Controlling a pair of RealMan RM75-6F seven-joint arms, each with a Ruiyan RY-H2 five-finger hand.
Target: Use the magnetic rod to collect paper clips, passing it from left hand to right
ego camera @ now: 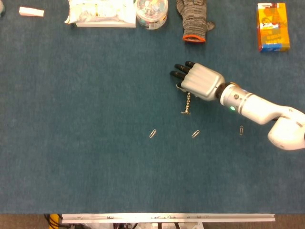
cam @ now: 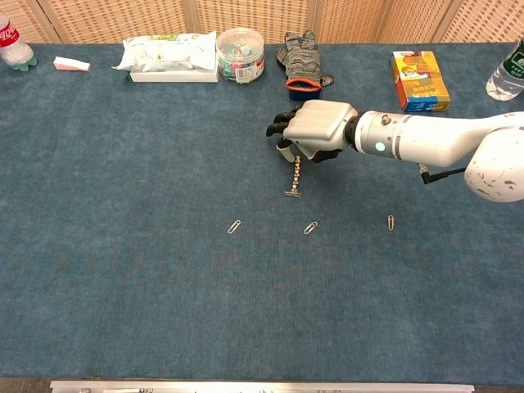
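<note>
Dark fingertips of the right hand extended side by side, palm down, above the top end of the magnetic rod. Whether pinching the rod or merely hovering over it: cannot tell, the contact hidden beneath the white back of the hand in the head view and beneath the palm in the chest view. Rod, a beaded metal length with a small crossbar at its lower end, lying lengthwise on the blue table mat, top end under the hand, crossbar end pointing toward the near edge.

Behind the hand, a white forearm with a green indicator light, reaching in from the right side.

Below the rod, apart from it, three paper clips in a loose row on the mat: left paper clip, middle paper clip nearest the crossbar, right paper clip under the forearm's line.

Along the far edge, well apart from the hand: grey knitted glove with an orange cuff, round clear tub of coloured clips, white wipes pack, small white-and-pink packet, orange box. In the chest view only, a red-labelled bottle at far left and a clear bottle at far right. Left hand out of sight in both views.
</note>
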